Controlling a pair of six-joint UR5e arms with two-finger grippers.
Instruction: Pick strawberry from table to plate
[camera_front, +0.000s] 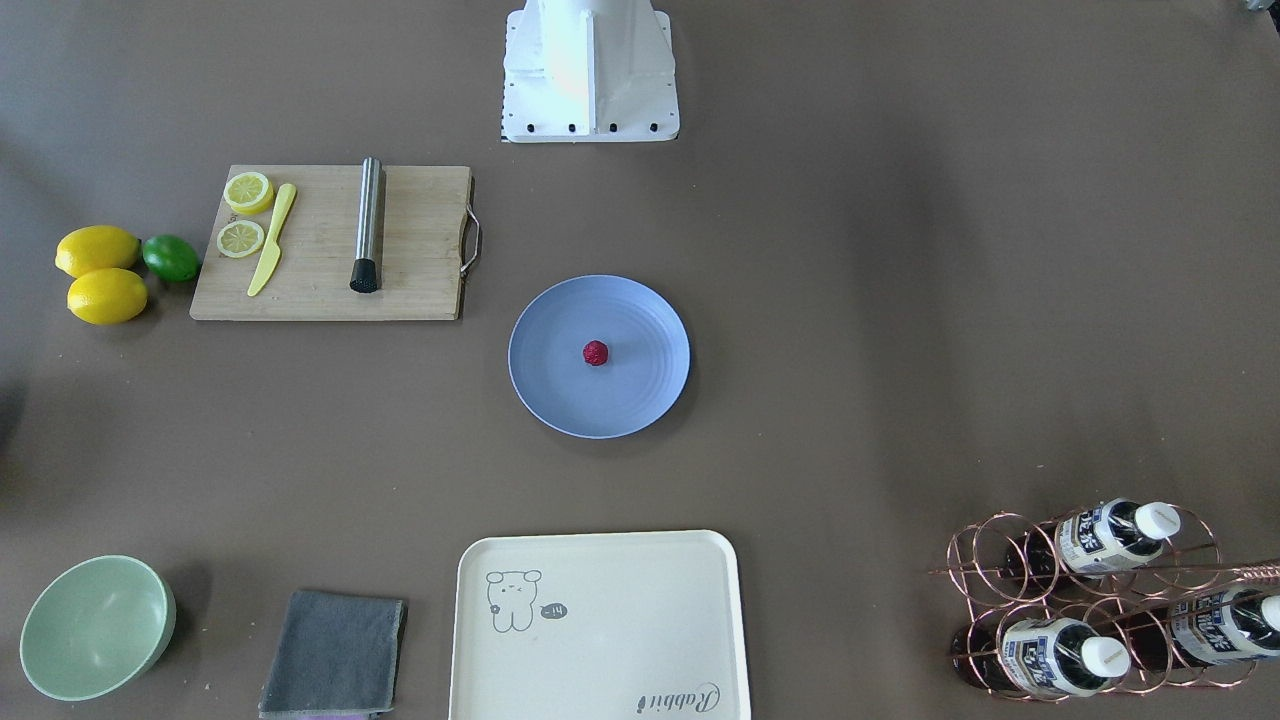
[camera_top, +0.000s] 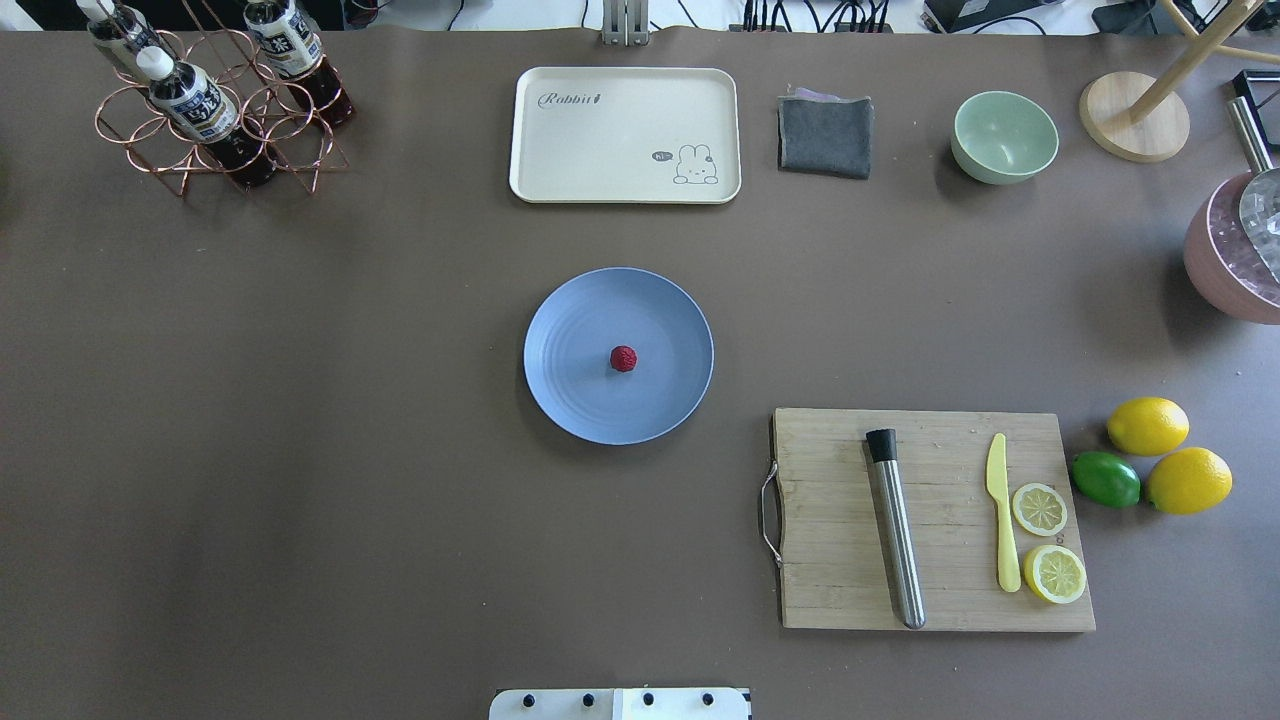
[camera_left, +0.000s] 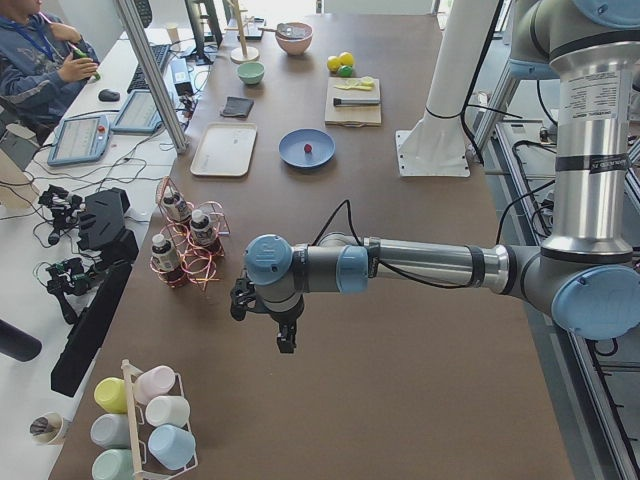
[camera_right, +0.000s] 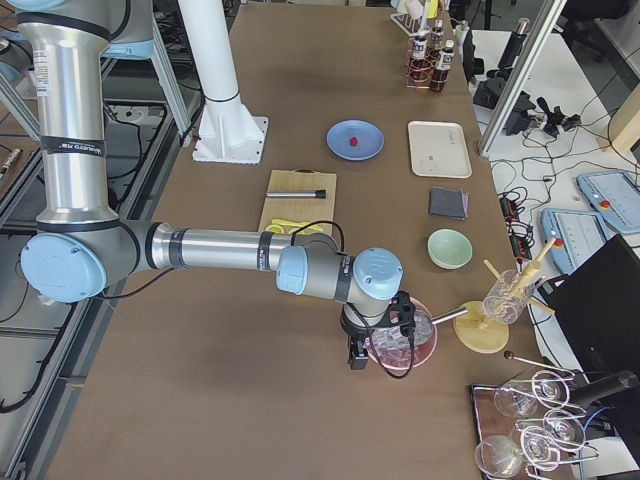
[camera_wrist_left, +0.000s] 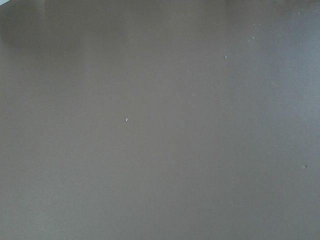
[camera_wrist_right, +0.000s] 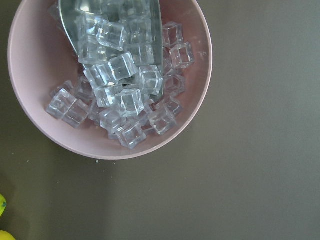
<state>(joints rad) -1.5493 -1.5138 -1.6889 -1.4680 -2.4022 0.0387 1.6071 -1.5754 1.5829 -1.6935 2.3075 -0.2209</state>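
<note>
The small dark red strawberry (camera_front: 595, 352) (camera_top: 623, 358) lies near the middle of the round blue plate (camera_front: 560, 390) (camera_top: 575, 395), which sits on the grey-brown table (camera_top: 300, 450). No gripper is near it. My left gripper (camera_left: 285, 338) hangs over bare table at the robot's far left end, beyond the bottle rack; it shows only in the exterior left view, so I cannot tell its state. My right gripper (camera_right: 358, 355) hovers at the far right end beside a pink bowl (camera_right: 420, 345) of ice cubes, and I cannot tell its state either.
A wooden cutting board (camera_top: 840, 560) carries a steel muddler (camera_top: 897, 535), a yellow knife and lemon slices. Lemons (camera_top: 1148, 425) and a lime lie beside it. A cream tray (camera_top: 625, 150), grey cloth, green bowl (camera_top: 1004, 136) and copper bottle rack (camera_top: 200, 110) line the far edge.
</note>
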